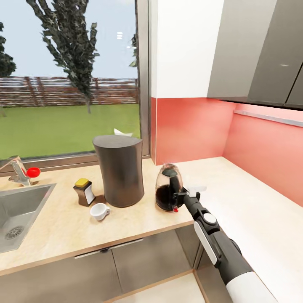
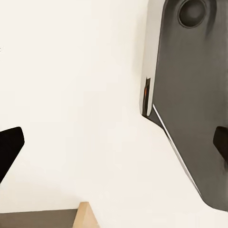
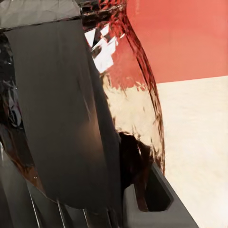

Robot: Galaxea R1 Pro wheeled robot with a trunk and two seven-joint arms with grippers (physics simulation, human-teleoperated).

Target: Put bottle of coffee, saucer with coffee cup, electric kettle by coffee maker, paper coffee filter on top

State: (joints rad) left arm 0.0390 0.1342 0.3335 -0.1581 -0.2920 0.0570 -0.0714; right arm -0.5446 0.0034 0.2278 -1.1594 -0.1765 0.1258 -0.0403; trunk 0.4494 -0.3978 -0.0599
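Electric kettle (image 1: 167, 188): a glass-bodied kettle with a dark handle and base, standing upright on the countertop (image 1: 63, 227) just to the right of the coffee maker, near the front edge.
Right gripper (image 1: 180, 197): at the kettle's handle side, touching or all but touching it; from the head view and the close right wrist view I cannot tell whether the fingers are closed on the handle or merely against it.
Coffee maker (image 1: 120, 169): a tall dark cylinder, upright on the counter in front of the window. A bit of white peeks up behind its top rim; I can't say whether that is the paper filter.
Coffee bottle (image 1: 84, 191): small dark bottle with a yellow lid, standing just left of the coffee maker.
Coffee cup (image 1: 99, 211): white, on the bare counter in front of the coffee maker; no saucer under it that I can make out.
Left gripper (image 2: 114, 145): fingers spread wide apart with nothing between them.
Sink (image 1: 21, 210): set into the counter, well to the left.
Progress: bottle and kettle look placed beside the coffee maker. Still to do, by my reading: saucer under the cup, and the filter on top, unless that white bit is it.
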